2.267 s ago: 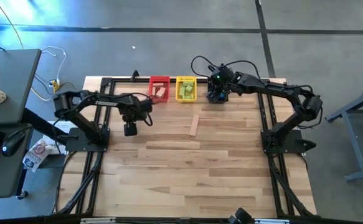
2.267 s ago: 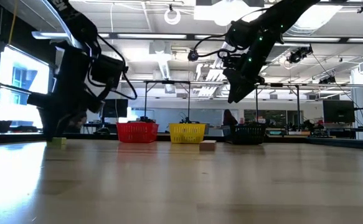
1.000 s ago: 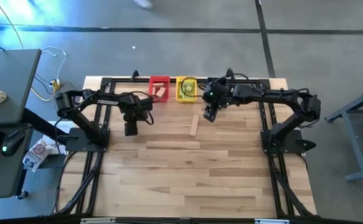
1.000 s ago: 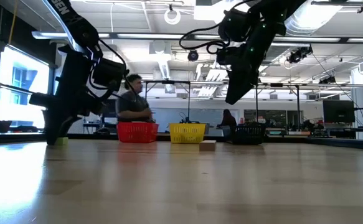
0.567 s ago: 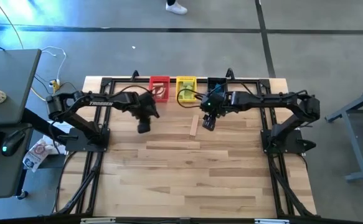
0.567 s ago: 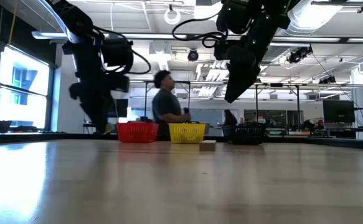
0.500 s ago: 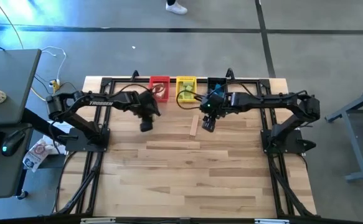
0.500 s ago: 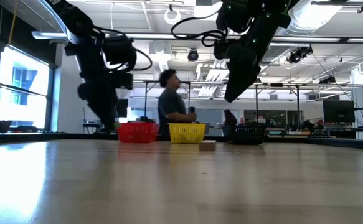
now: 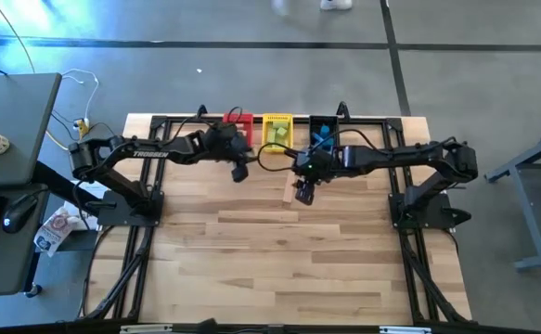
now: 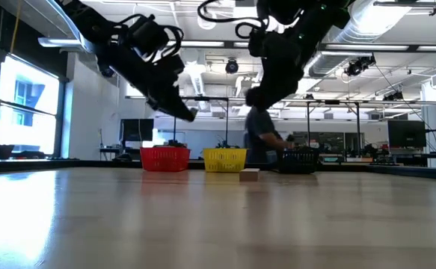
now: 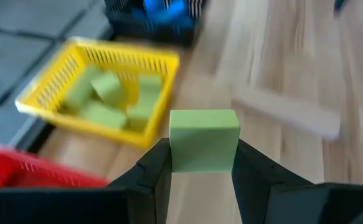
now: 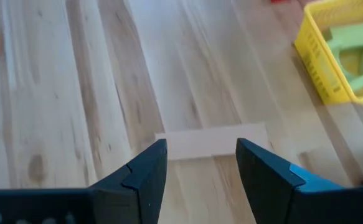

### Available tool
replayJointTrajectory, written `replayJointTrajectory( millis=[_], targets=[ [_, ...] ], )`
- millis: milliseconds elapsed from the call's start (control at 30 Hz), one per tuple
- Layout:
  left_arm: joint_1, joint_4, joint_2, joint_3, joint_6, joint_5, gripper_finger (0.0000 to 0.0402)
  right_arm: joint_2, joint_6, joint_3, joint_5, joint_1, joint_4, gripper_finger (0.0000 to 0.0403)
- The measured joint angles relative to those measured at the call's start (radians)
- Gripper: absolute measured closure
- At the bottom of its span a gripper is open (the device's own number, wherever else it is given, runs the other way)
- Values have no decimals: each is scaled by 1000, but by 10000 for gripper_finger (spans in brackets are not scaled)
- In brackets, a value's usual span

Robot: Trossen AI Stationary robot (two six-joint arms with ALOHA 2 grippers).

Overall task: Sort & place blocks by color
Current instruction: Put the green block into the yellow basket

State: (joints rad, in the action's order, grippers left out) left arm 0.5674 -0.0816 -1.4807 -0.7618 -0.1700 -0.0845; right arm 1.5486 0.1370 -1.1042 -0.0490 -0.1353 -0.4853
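Left pincer (image 11: pixel 201 163) grips a green block (image 11: pixel 204 140); right pincer (image 12: pixel 201 163) gapes above wooden bar (image 12: pixel 211 142).

Four cameras: one overhead, one at desk height, one on each wrist.

The high view looks straight down from far off, taking in the whole desk (image 9: pixel 279 250) and both arms. The low view sits at desk-top level, facing across it into the room, arms entering from above. The left wrist view peers closely past the left hand (image 11: pixel 201 163), with the yellow bin (image 11: pixel 38 99) just ahead of its fingers. The right wrist view looks steeply down past the right hand (image 12: pixel 201 163) at the wooden bar (image 12: pixel 211 141) lying just beyond its fingertips. All four views share the yellow bin and the bar.
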Motion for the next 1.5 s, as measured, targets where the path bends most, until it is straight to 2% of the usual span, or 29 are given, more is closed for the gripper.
replayJointTrajectory(
  millis=[133, 333, 700, 1200, 1367, 1500],
  targets=[
    [0, -112, 0, 0, 14, 6, 294, 0, 20, 0, -11, 8, 36, 224],
    [6, -222, 0, -9, 12, 77, 294, 0, 21, 0, -31, 7, 43, 224],
    [48, -160, -115, -190, 10, 71, 293, 1, 20, 0, -56, 7, 42, 224],
    [74, -114, -383, -297, 10, 69, 293, 1, 14, 0, -56, 7, 40, 224],
    [79, -62, -407, -333, 10, 70, 285, 1, 13, 0, -55, 7, 38, 224],
    [80, -53, -407, -341, 54, 128, 262, 1, -28, 0, -55, 7, 38, 224]
  ],
)
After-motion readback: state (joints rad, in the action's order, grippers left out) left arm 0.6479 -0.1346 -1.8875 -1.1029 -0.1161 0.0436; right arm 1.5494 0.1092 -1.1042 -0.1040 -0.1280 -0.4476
